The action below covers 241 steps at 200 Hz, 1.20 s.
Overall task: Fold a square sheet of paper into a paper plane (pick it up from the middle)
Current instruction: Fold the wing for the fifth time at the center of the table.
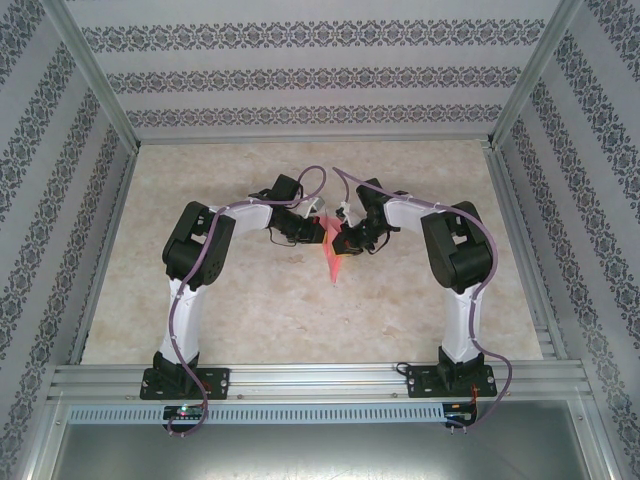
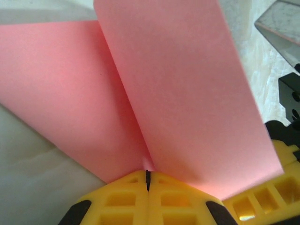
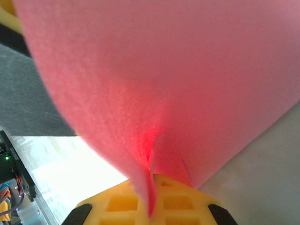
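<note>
The pink-red paper (image 1: 333,260) is held above the table's middle as a narrow folded shape, its point towards the near side. My left gripper (image 1: 312,232) and right gripper (image 1: 340,238) meet at about its middle, nearly touching. In the left wrist view the paper (image 2: 178,93) spreads as two flaps from a centre crease, and my left gripper (image 2: 148,178) is shut on that crease. The right gripper's yellow fingers (image 2: 255,204) show beside it. In the right wrist view the paper (image 3: 164,70) curves overhead, with my right gripper (image 3: 152,206) shut on its folded edge.
The beige marbled table (image 1: 250,300) lies below the held paper. Aluminium rails (image 1: 320,380) run along the near edge, and patterned walls (image 1: 60,200) close in the left, right and back sides.
</note>
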Each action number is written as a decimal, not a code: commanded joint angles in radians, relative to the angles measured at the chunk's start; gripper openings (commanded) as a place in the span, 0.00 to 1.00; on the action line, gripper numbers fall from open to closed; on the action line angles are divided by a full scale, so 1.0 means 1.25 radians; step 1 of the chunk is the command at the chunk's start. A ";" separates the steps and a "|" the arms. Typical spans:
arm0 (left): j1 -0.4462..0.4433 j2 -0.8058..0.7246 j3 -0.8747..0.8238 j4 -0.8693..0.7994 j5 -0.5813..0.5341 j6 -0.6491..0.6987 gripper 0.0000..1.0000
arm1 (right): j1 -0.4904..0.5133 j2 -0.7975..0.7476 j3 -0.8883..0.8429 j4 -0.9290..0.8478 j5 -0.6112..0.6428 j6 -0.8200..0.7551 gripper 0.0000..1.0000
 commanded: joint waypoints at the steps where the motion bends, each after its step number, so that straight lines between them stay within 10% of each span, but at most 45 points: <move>1: 0.013 0.037 0.001 -0.056 -0.016 0.028 0.00 | -0.012 0.024 0.022 -0.029 -0.001 -0.033 0.00; 241: 0.018 0.064 0.038 -0.081 0.002 0.044 0.00 | -0.012 0.078 0.096 -0.154 0.085 -0.138 0.00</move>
